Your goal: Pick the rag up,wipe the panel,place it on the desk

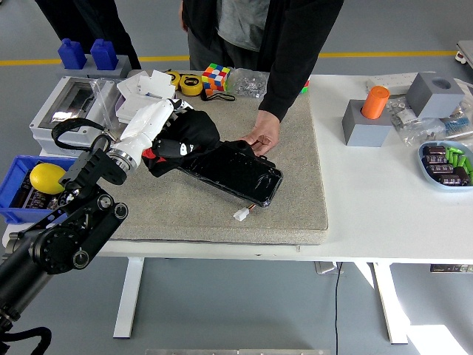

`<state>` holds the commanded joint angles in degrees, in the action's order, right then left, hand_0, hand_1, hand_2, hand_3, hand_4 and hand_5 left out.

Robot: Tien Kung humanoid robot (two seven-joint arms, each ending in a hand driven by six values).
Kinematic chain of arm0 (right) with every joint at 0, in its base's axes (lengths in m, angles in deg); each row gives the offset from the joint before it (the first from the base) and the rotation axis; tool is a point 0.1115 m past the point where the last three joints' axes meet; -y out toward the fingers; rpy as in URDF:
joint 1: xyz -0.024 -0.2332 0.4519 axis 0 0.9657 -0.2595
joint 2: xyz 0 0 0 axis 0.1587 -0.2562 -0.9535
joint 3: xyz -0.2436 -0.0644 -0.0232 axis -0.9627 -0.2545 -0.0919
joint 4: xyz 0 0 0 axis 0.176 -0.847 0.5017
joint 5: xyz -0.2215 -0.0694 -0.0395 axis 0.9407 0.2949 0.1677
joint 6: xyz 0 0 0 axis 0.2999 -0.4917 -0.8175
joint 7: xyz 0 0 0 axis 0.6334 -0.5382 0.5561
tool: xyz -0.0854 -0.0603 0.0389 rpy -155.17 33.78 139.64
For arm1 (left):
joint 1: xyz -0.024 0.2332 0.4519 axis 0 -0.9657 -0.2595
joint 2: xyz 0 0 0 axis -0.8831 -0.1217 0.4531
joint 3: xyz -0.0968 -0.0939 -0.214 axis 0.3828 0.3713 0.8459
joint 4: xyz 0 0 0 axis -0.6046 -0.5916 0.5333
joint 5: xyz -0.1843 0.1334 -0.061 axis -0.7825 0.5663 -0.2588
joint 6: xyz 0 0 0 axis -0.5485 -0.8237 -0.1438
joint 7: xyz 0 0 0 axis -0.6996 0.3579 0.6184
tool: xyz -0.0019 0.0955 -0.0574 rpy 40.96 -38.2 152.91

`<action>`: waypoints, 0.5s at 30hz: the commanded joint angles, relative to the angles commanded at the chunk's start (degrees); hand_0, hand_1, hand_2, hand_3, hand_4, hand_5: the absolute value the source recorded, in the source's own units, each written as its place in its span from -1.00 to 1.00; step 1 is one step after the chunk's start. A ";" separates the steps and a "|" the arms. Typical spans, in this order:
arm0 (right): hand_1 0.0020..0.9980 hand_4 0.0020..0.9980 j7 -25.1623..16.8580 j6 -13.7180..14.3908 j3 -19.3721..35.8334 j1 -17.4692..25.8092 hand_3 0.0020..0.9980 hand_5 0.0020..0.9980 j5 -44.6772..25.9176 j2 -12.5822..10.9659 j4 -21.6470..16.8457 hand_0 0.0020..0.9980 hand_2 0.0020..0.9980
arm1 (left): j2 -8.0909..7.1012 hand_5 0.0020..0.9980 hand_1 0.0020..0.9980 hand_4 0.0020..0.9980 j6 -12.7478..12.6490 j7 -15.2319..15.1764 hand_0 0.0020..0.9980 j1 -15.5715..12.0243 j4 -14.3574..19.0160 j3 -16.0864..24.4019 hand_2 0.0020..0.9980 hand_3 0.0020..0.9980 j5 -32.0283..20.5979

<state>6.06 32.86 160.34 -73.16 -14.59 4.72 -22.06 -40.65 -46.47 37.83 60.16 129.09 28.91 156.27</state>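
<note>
A black rag (188, 133) is bunched in my left hand (159, 126), whose white fingers are shut on it. The rag rests over the left end of the glossy black panel (240, 171), which lies slantwise on the grey mat (295, 200). A person's hand (260, 138) presses on the panel's far edge and holds it still. A small white connector (242, 214) on a wire lies just in front of the panel. My right arm is out of view.
Behind the mat lie a colour cube (216, 76), a yellow tape measure (191, 85) and white boxes (144, 92). At the left stand a grey box (63, 107) and a blue bin (18, 196) holding a lemon. Grey blocks, an orange cylinder (375, 102) and a blue dish (446, 164) are at the right.
</note>
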 joint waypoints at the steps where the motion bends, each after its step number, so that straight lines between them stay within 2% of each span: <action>1: 0.22 0.90 0.00 0.00 -0.10 0.00 0.10 -0.22 -0.03 -0.04 -0.02 0.19 0.13 | 0.39 -1.00 -0.27 0.42 0.03 0.28 -0.47 0.53 -1.05 -0.01 -0.10 0.12 0.26; 4: 0.22 0.90 0.01 0.00 -0.22 -0.01 0.10 -0.22 -0.08 -0.05 -0.01 0.19 0.13 | 1.59 -1.00 -0.28 0.43 0.64 1.45 -0.47 1.93 -4.41 -0.28 -0.11 0.12 1.35; 6: 0.22 0.90 -0.03 0.00 -0.24 0.01 0.10 -0.22 -0.15 -0.03 -0.04 0.19 0.13 | 1.95 -1.00 -0.28 0.43 0.79 1.71 -0.47 2.27 -5.48 -0.59 -0.11 0.12 1.65; 15: 0.22 0.90 -0.03 0.00 -0.27 0.14 0.09 -0.22 -0.09 -0.10 -0.11 0.19 0.13 | 2.81 -1.00 -0.31 0.43 0.82 2.80 -0.48 3.01 -7.06 -1.49 -0.14 0.12 4.68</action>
<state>6.03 32.86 160.07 -73.02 -14.69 4.62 -22.17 -37.84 -45.64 40.63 63.17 122.03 27.43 160.95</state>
